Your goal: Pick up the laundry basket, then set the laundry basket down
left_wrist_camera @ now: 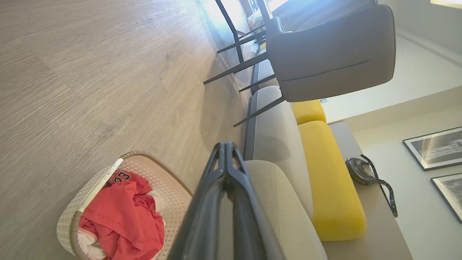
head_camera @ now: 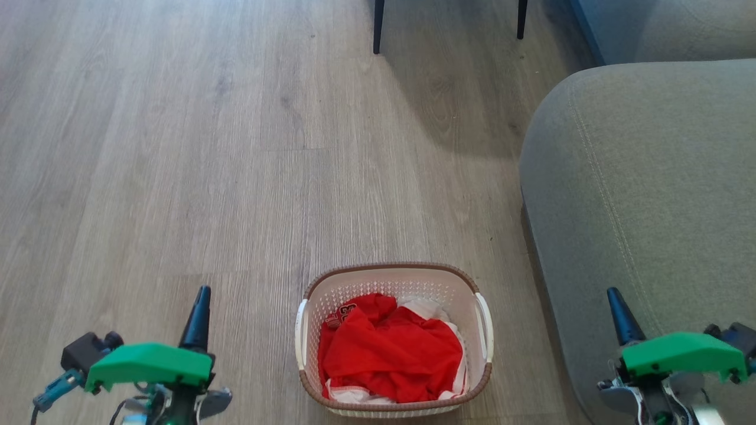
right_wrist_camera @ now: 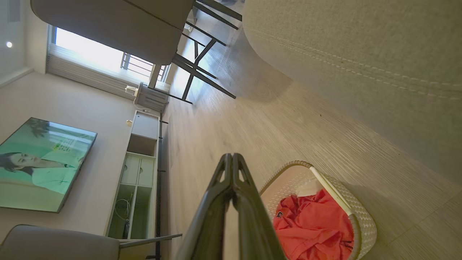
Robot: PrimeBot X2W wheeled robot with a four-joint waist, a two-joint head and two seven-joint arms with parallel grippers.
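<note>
Basket: the laundry basket (head_camera: 391,266) stands upright on the wooden floor (head_camera: 177,147), low in the head view, between the two arms and close beside the grey sofa (head_camera: 638,177).
Contents: a crumpled red garment (head_camera: 390,354) over some white cloth, all lying below the brown rim.
Left gripper (head_camera: 202,298): clenched, fingers pressed together on nothing, well apart from the basket's left side.
Right gripper (head_camera: 617,301): likewise clenched and empty, out over the sofa's edge, well apart from the basket's right side.
Stage: the scene fits two readings, a basket waiting on the floor to be lifted, or one already put back down with both arms drawn clear. The pictures do not settle which.
Handling, as a judgement: the two white side handles (head_camera: 485,327) are the natural holds. Taken by both at once the basket should stay level; taken by one it would tip and could spill the soft load.
Risk: the sofa crowds the right side, so that arm has little room to swing.
</note>
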